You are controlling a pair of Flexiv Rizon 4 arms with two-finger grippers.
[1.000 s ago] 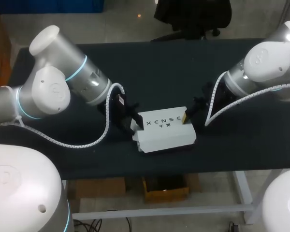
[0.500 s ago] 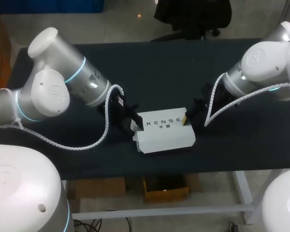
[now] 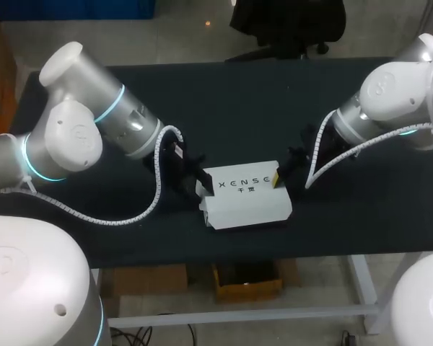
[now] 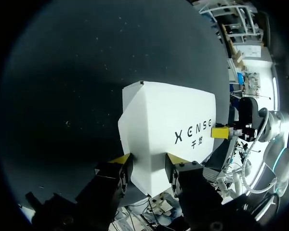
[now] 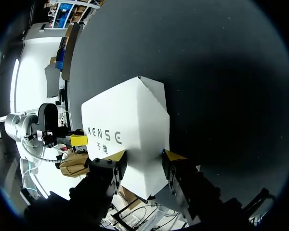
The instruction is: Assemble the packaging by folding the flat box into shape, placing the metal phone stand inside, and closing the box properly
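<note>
Left arm (image 3: 94, 130): coming in from the left, elbow raised, forearm slanting down to the box's left end. Left claw (image 4: 148, 161): pinching that end between both tips. White box (image 3: 245, 194): lying at the middle of the dark desk (image 3: 238, 101). Right claw (image 5: 144, 155): pinching the right end. Right arm (image 3: 390, 101): bending in from the right. Against a second ago, the left elbow is drifting slightly leftward and the box is staying put.

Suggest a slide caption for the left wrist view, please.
Left gripper grips one end of the white box on the black table, right gripper at the other.
</note>
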